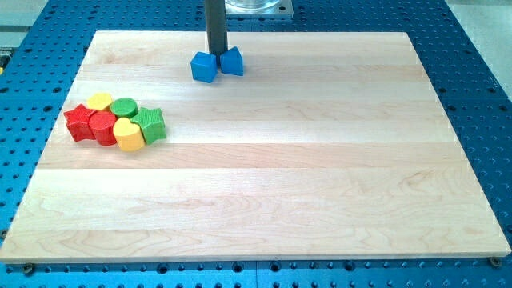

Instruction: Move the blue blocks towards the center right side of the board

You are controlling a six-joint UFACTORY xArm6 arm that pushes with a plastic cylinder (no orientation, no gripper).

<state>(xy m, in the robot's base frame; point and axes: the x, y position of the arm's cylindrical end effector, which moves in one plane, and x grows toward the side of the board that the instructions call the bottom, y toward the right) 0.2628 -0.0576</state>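
Wooden board (pixel 264 200), blue perforated table (pixel 480 80), metal base (pixel 256 8)

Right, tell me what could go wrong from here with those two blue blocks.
1. My tip sits at the view's top of the blue cube and the other blue block, about over the seam between them. A push there may wedge them apart, so one is left behind.
2. From this side, a push would likely send them towards the view's bottom, not right.
3. If they drift left, they could disturb the red, yellow and green cluster.
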